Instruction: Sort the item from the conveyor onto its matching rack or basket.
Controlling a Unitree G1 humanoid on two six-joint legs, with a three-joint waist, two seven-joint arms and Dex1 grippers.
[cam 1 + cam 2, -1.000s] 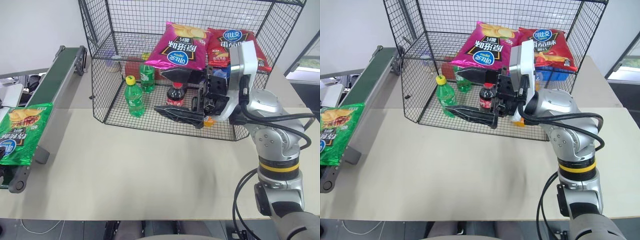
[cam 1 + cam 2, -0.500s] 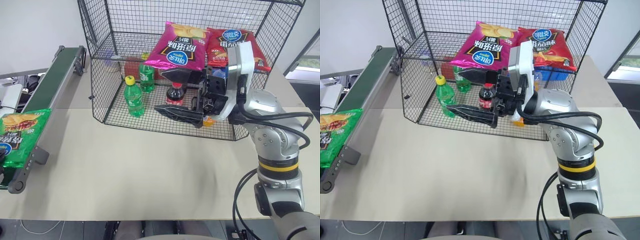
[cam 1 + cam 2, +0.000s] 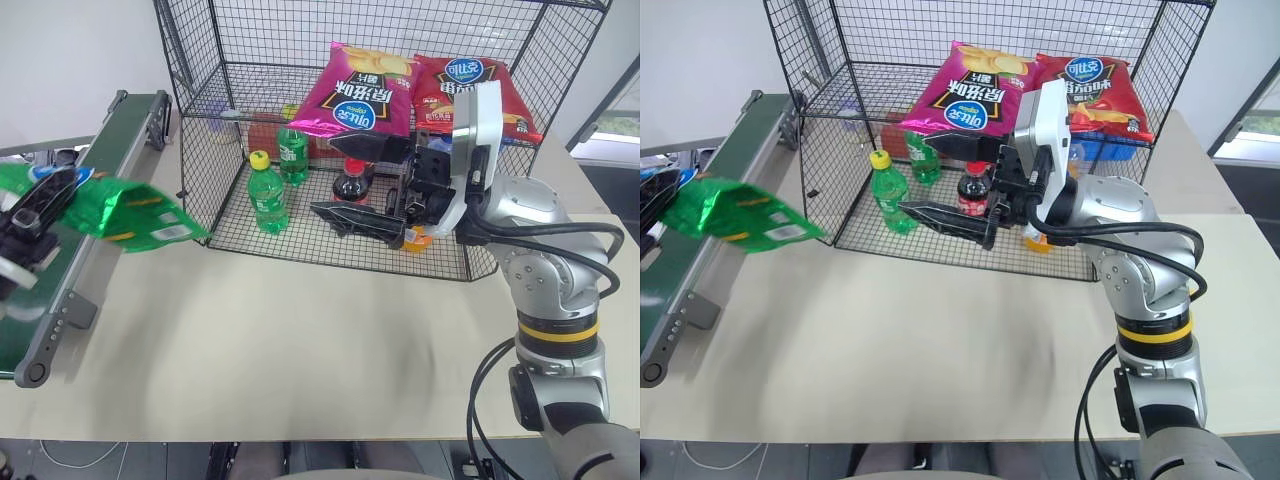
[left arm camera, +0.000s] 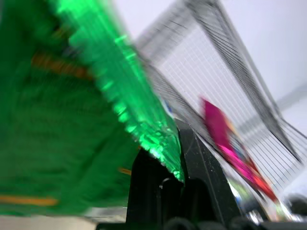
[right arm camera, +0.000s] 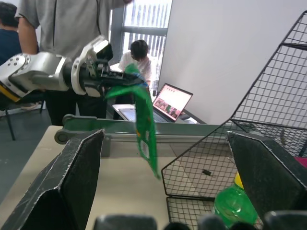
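Observation:
The item, a shiny green crisp bag (image 3: 125, 210), hangs in the air above the conveyor (image 3: 105, 155), clear of the dark green belt. My left gripper (image 3: 42, 205) is shut on the bag's upper edge; the left wrist view shows both black fingers (image 4: 192, 158) pinching the crinkled seam of the bag (image 4: 72, 110). The black wire rack (image 3: 200, 180) stands just right of the bag. My right gripper (image 3: 360, 185) is open and empty in front of the rack, pointing left toward the bag (image 5: 144, 115).
On the rack's upper shelf lie a magenta bag (image 3: 362, 92) and a red bag (image 3: 470, 85). Two green bottles (image 3: 268, 195) and a cola bottle (image 3: 350, 185) stand on its floor. People and a laptop (image 5: 170, 101) are beyond the conveyor. The beige table (image 3: 300, 340) spreads in front.
The green bag has left the belt: my left gripper came into view shut on it, rising and moving right toward the rack. The right arm has stayed in place.

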